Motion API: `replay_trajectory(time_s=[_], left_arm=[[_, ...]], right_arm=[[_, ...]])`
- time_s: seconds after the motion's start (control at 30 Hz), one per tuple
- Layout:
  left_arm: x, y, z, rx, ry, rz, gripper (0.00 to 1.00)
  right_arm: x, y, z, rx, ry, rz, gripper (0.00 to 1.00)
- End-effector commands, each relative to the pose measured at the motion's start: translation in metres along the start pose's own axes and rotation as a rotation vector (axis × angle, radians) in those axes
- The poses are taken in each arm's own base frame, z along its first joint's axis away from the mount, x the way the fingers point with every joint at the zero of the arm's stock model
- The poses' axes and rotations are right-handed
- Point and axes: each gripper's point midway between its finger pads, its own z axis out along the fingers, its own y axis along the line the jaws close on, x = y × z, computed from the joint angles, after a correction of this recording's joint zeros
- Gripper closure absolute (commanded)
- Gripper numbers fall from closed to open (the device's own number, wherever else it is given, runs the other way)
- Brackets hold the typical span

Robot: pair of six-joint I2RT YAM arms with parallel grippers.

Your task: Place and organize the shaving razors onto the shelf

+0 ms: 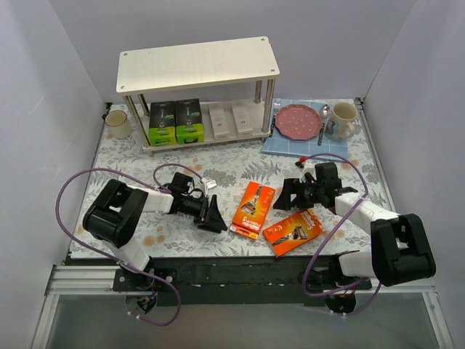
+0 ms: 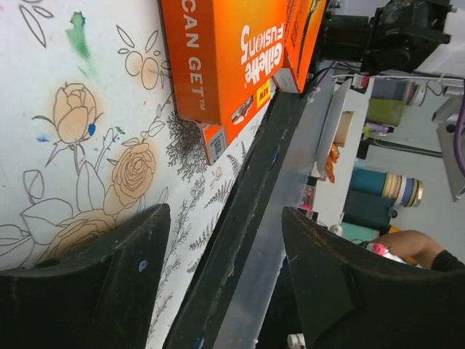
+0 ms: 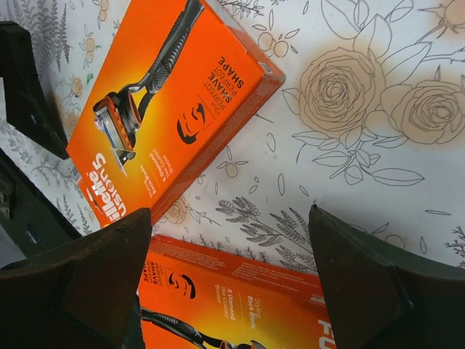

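Note:
Two orange razor packs lie flat on the floral table: one [image 1: 253, 209] upright-ish in the middle, one [image 1: 293, 232] to its lower right. Both show in the right wrist view, the first [image 3: 171, 94] and the second [image 3: 240, 305]. Two black-and-green packs [image 1: 176, 121] and two white boxes [image 1: 232, 120] stand on the lower board of the shelf [image 1: 197, 64]. My left gripper [image 1: 214, 216] is open and empty, left of the middle orange pack [image 2: 232, 58]. My right gripper [image 1: 289, 196] is open and empty, just above the lower orange pack.
A blue mat [image 1: 307, 138] with a red plate [image 1: 299, 121], cutlery and a mug [image 1: 341, 120] lies right of the shelf. A cream mug [image 1: 118, 123] stands left of it. The table's black front edge [image 1: 240, 270] runs close below the packs.

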Motion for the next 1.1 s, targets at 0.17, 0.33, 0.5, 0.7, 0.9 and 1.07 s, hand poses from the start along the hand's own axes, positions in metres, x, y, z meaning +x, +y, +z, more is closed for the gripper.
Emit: replay_trajectory(time_s=[0.17, 0.33, 0.5, 0.7, 0.9, 1.07], left_arm=[[-0.008, 0.008, 0.017, -0.004, -0.099, -0.047, 0.38], [-0.014, 0.015, 0.023, -0.023, -0.090, -0.132, 0.39], [-0.023, 0.020, 0.029, -0.023, -0.100, -0.160, 0.49], [-0.023, 0.019, 0.038, -0.018, -0.073, -0.167, 0.59], [-0.028, 0.023, 0.042, -0.034, -0.074, -0.184, 0.89], [-0.052, -0.005, 0.034, 0.001, -0.124, -0.109, 1.00]], right_arm=[[0.002, 0.011, -0.006, -0.047, -0.054, -0.010, 0.05], [-0.001, 0.009, -0.010, -0.020, -0.054, -0.019, 0.04], [-0.005, 0.007, -0.010, -0.004, -0.064, -0.020, 0.04], [-0.010, 0.012, -0.009, -0.029, -0.079, -0.009, 0.04], [-0.016, 0.016, -0.005, -0.055, -0.069, 0.009, 0.04], [-0.028, 0.022, 0.001, -0.079, -0.061, 0.012, 0.02]])
